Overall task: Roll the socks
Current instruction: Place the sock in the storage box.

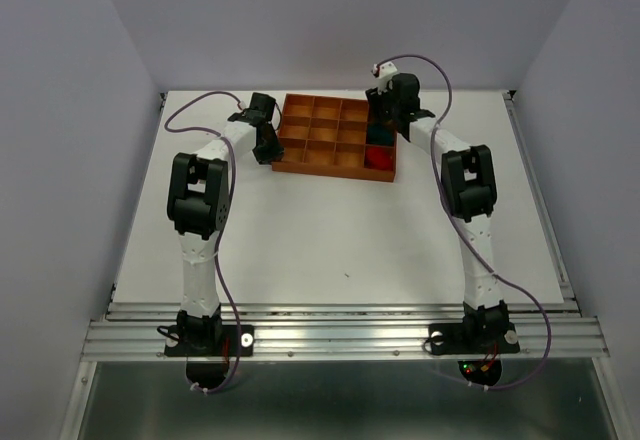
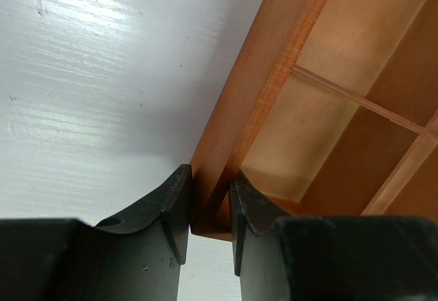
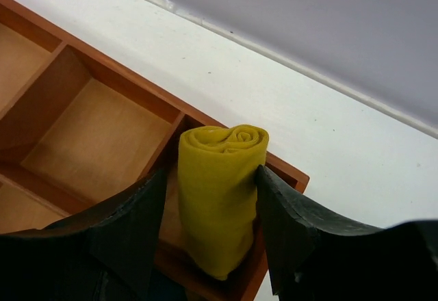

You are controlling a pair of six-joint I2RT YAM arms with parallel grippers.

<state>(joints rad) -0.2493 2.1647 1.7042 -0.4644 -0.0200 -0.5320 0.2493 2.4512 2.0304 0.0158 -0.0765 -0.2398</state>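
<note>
Between the fingers of the right gripper (image 3: 212,172) the rolled yellow sock (image 3: 220,205) stood in a compartment of the tray (image 3: 96,137), while the left gripper (image 2: 209,180) clamped the tray wall (image 2: 236,102). Next it likely needed gripping, then release.

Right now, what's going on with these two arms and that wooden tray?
The right arm's fingers are closing on a rolled yellow sock standing upright at the far right corner compartment of the tray, its lower end dipping inside. The left arm's fingers pinch the tray's left wall, apparently steadying it. A teal sock and a red sock already sit in the two nearer compartments of that right column.
</note>
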